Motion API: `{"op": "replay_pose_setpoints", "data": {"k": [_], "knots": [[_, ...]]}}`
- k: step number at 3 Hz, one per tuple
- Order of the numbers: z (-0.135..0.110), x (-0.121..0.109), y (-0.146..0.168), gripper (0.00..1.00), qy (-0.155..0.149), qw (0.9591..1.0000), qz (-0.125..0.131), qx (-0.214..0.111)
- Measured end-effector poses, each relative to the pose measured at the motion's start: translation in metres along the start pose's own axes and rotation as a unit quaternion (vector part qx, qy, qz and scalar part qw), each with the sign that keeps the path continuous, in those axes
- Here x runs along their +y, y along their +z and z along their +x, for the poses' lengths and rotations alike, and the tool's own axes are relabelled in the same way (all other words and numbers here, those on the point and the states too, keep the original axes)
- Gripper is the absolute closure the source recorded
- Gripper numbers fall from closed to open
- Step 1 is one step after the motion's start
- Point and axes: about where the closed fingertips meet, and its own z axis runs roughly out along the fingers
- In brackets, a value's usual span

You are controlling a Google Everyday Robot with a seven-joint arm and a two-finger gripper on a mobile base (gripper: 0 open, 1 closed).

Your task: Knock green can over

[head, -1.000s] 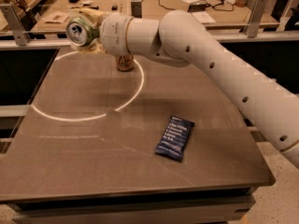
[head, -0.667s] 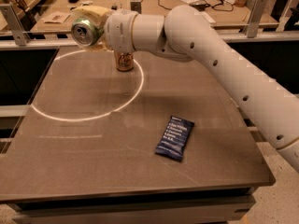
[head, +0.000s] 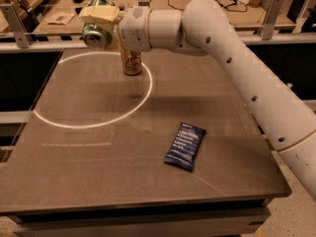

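gripper [head: 100,26] sits high at the far-left edge of the table [head: 98,181], right at the green can [head: 97,36], whose end faces the camera. gold-orange can [head: 132,62] stands upright just beside it under the wrist and blocks the path from the right. arm [head: 237,68] crosses the far-right side above the surface. blue packet [head: 185,145] lies flat right of centre, a low obstacle. the left half and near strip of the tabletop are open.

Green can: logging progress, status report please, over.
Gripper at far-left edge of brown table, shut on shiny green aluminium drink can, tipped sideways, silver end toward camera. Gold-orange can upright by the wrist. Dark blue snack packet lies apart.
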Motion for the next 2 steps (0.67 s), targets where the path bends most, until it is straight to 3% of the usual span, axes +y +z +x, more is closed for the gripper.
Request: {"op": "replay_pose_setpoints", "data": {"k": [1, 2], "knots": [[-0.0042, -0.0004, 0.001, 1.0, -0.025, 0.9997, -0.001, -0.009], [-0.0041, -0.0007, 0.0015, 1.0, -0.022, 0.9997, -0.001, -0.008]]}}
